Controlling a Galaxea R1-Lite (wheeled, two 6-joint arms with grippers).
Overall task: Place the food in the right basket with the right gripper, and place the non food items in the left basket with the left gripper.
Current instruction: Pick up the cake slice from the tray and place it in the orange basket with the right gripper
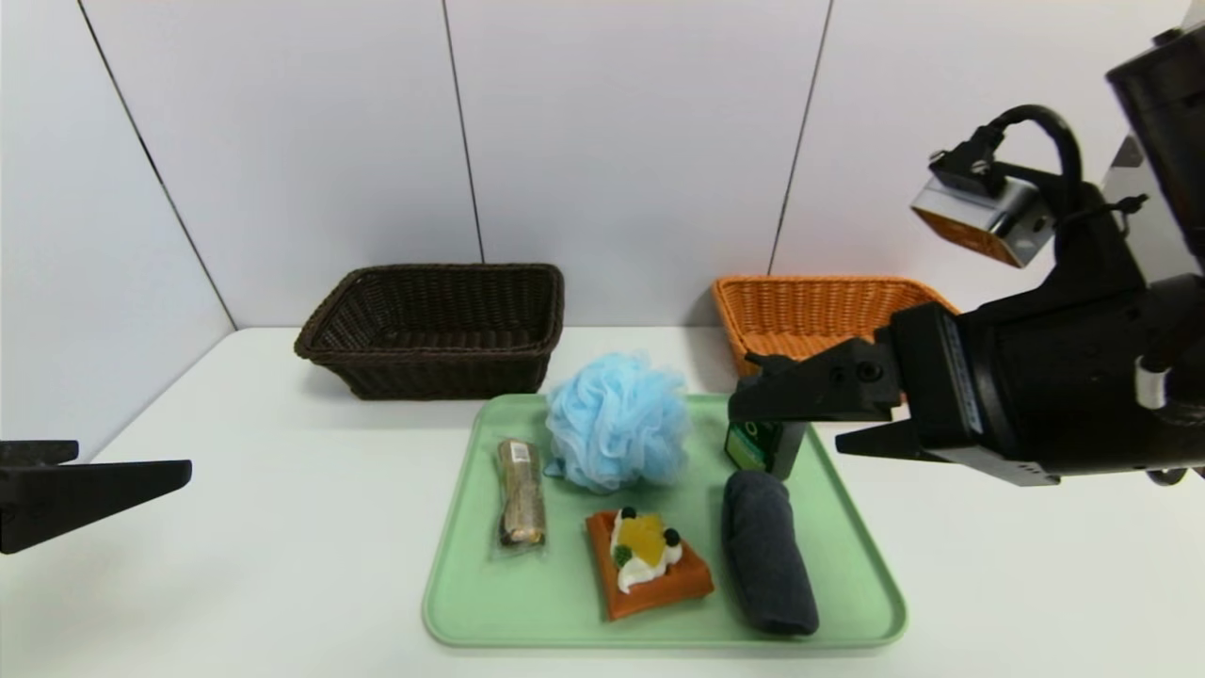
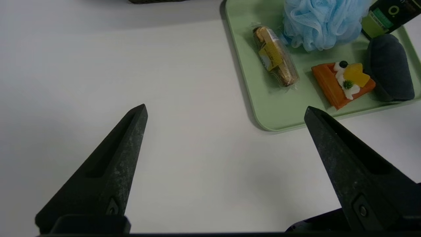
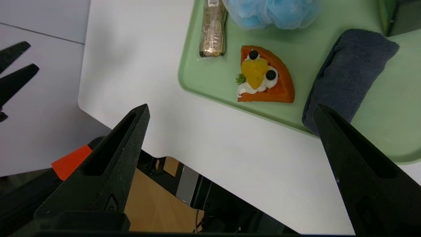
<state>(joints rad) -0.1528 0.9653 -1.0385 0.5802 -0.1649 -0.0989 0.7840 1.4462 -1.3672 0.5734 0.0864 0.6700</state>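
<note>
Green tray (image 1: 471,603) — 5 items: loofah (image 1: 617,421), towel (image 1: 767,551), bottle (image 1: 761,445), waffle (image 1: 648,563), snack bar (image 1: 521,492).

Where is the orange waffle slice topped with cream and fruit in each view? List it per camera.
Head view: the orange waffle slice lies front-centre on the green tray.
Left wrist view: waffle slice, beside the rolled dark towel.
Right wrist view: waffle slice, between towel and wrapped snack bar.
Shared landmark: the towel.

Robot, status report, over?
Both tools open, empty: left low beside tray, right above its far right corner. Five items on tray. Both baskets empty.
</note>
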